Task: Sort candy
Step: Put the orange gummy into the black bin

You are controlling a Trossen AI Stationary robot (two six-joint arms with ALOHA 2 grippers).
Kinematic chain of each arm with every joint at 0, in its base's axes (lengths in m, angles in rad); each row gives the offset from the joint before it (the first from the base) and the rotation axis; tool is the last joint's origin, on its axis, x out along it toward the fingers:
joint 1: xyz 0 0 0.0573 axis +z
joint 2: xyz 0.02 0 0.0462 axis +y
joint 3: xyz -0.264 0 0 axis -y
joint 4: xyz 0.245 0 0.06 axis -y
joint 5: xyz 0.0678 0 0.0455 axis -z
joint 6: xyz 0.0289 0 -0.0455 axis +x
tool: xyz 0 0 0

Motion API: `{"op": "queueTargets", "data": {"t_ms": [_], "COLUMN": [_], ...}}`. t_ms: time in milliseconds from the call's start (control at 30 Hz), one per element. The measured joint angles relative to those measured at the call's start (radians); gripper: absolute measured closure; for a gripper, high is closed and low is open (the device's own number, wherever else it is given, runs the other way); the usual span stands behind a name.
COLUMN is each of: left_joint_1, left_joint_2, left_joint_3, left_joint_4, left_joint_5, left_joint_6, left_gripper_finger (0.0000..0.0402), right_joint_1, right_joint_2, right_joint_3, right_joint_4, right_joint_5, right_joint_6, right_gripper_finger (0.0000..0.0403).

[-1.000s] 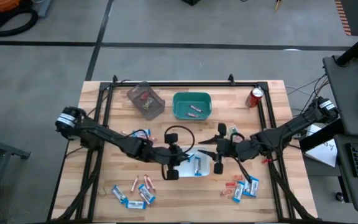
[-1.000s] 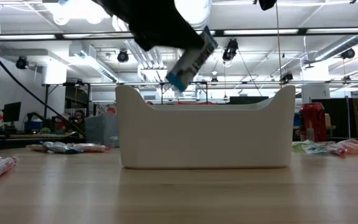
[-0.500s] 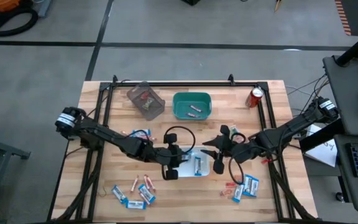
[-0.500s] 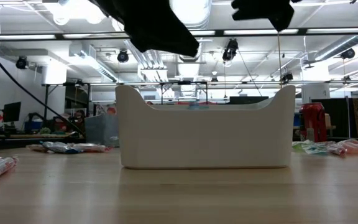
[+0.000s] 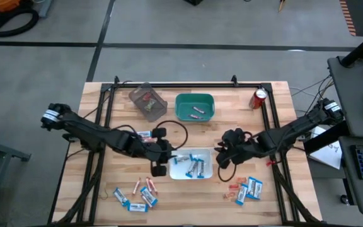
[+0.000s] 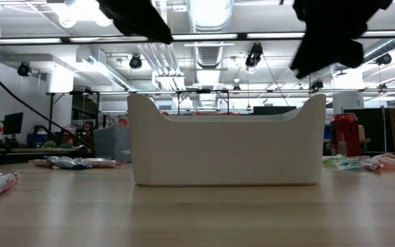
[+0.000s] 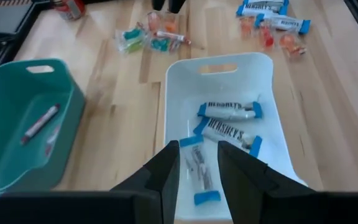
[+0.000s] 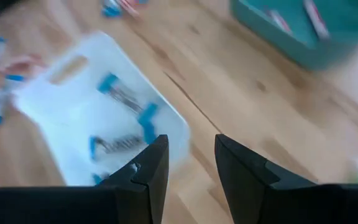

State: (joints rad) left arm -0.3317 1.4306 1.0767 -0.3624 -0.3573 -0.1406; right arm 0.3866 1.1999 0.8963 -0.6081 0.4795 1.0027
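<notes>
A wooden table point(image 5: 106, 208) seen from above holds a white rectangular plastic bin point(image 5: 191, 165) near its centre, used here as the landmark. Inside the bin lie three blue-and-white rectangular candy packets point(image 7: 229, 111), none touching a gripper.

The left gripper point(image 5: 159, 157) hovers just beside the bin's left edge, its two dark fingers point(image 7: 166, 168) parted with a clear gap and nothing between them. The right gripper point(image 5: 227, 151) hangs just beside the bin's right edge, also with its fingers point(image 8: 151, 168) apart and empty. Each arm stretches outward from the bin toward its own side of the table.

Beyond the bin, toward the far edge, sits a teal plastic bin point(image 5: 194, 106) holding slim pinkish sticks point(image 7: 40, 123), with bare wood between the two bins. To the teal bin's left stands a clear tilted plastic container point(image 5: 148, 101) with red pieces inside. A red soda can point(image 5: 258, 98) stands near the far right corner.

In front of the white bin, toward the near edge, loose candy lies in two clusters: one left cluster point(image 5: 137, 194) and one right cluster point(image 5: 244, 189), each well apart from the bin. The strip of table directly in front of the bin is open.
</notes>
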Motion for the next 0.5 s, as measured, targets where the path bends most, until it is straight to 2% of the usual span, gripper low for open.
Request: {"op": "queueTargets", "data": {"t_ms": [267,500], "left_joint_1": [0.0,0.0], "left_joint_2": [-0.133,-0.216], "left_joint_3": [0.0,0.0], "left_joint_4": [-0.137,-0.192], "left_joint_5": [-0.058,-0.117], "left_joint_6": [-0.004,-0.003], "left_gripper_finger": [0.0308,0.0308], "right_joint_1": [-0.036,-0.06], "right_joint_2": [0.0,0.0], "right_joint_3": [0.0,-0.01], "right_joint_4": [-0.317,-0.489], "right_joint_5": [-0.135,-0.291], "right_joint_6": [0.209,0.185], "right_gripper_finger": [0.0278,0.0278]}}
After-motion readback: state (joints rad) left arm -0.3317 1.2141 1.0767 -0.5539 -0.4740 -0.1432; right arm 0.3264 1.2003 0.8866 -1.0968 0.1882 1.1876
